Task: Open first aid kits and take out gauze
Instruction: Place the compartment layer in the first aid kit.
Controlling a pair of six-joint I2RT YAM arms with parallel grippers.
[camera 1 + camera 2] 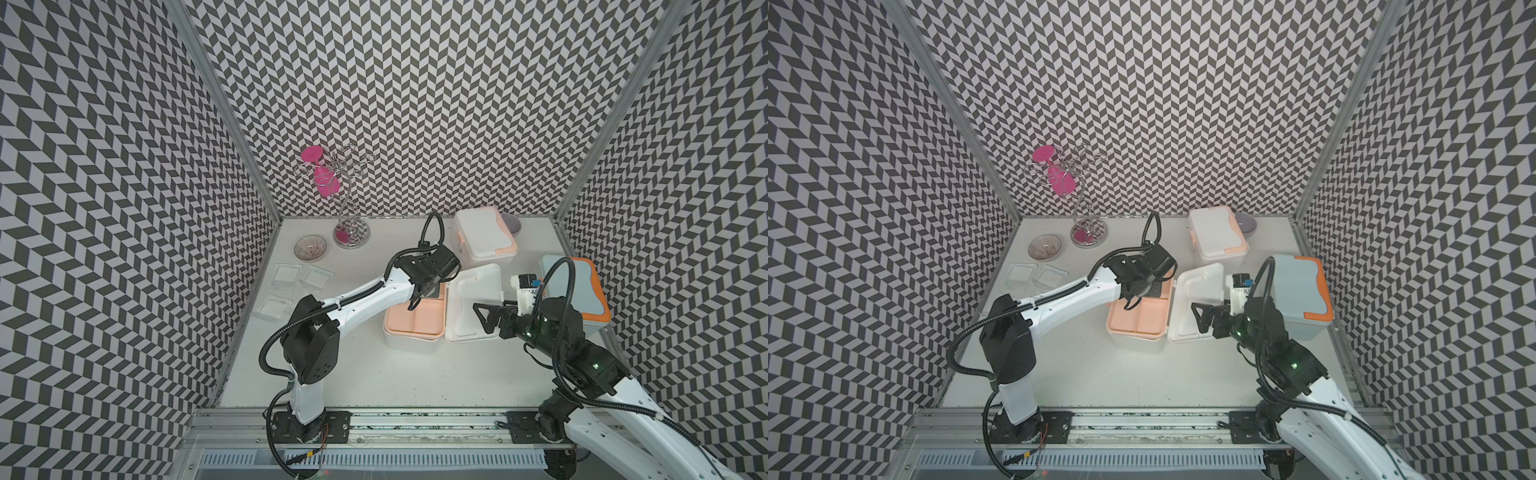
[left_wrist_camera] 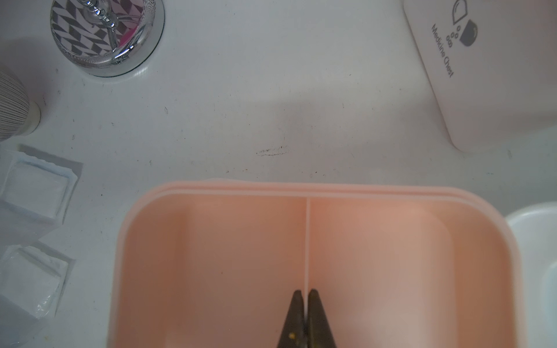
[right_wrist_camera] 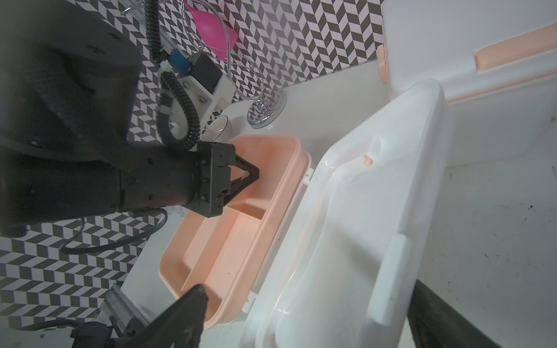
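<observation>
My left pincer (image 2: pixel 305 293) is pressed shut, its tips over the thin middle divider of the peach divided tray (image 2: pixel 241 256) inside the open white boxy plastic case (image 1: pixel 411 338) at the table's centre. My right pincer (image 1: pixel 485 318) is spread wide astride the edge of that case's white hinged lid (image 1: pixel 473 291), which lies open to the right; I cannot tell whether my fingers touch it. Three flat square white gauze pads in clear wrappers (image 1: pixel 286 275) lie on the table far to my left, near a ribbed glass bowl (image 1: pixel 310 248). The second white case with peach trim (image 1: pixel 484 239) and the pale blue case with orange trim (image 1: pixel 575 286) sit closed.
</observation>
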